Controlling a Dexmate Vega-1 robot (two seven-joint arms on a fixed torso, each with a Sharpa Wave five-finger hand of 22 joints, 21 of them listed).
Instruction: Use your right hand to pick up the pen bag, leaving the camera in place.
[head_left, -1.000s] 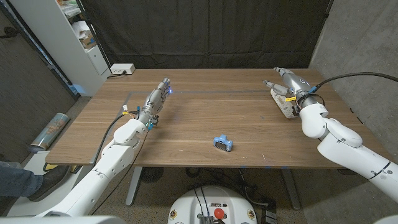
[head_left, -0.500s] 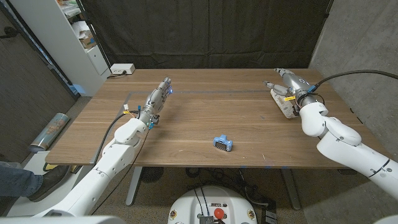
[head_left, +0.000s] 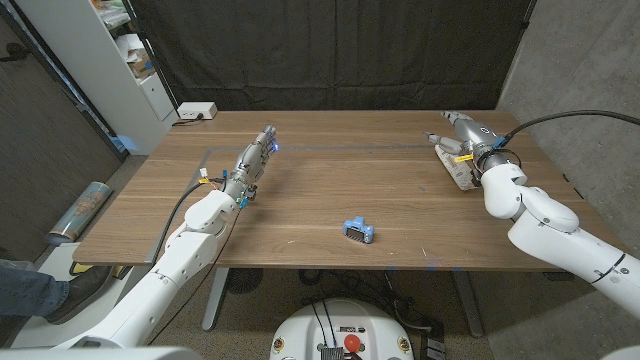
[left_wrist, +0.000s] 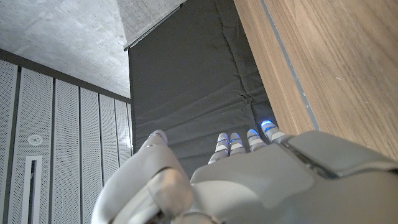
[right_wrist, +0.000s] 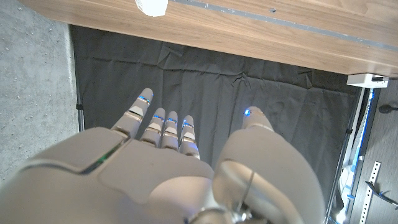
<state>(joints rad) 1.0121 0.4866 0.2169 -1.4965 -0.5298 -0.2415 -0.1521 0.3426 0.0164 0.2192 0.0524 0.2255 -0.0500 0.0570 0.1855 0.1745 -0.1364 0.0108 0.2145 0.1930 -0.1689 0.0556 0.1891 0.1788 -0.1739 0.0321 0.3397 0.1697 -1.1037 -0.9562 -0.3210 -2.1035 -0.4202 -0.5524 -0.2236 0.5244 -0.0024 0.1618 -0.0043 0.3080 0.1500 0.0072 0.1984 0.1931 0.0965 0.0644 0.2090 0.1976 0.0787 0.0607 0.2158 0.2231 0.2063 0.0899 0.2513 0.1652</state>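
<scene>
Now our right hand (head_left: 462, 141), fingers straight and close together, hovers over the pen bag (head_left: 455, 166), so closing crookedly risks shoving it tableward, though the camera (head_left: 358, 231) sits well apart.

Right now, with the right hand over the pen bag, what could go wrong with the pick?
The right hand hovers over the pen bag near the table's right edge, so a poor grasp might push the bag off that edge. In the right wrist view its fingers extend past the far edge, so it may close too far along the bag. The small blue camera lies well away, so disturbing it seems unlikely.
</scene>
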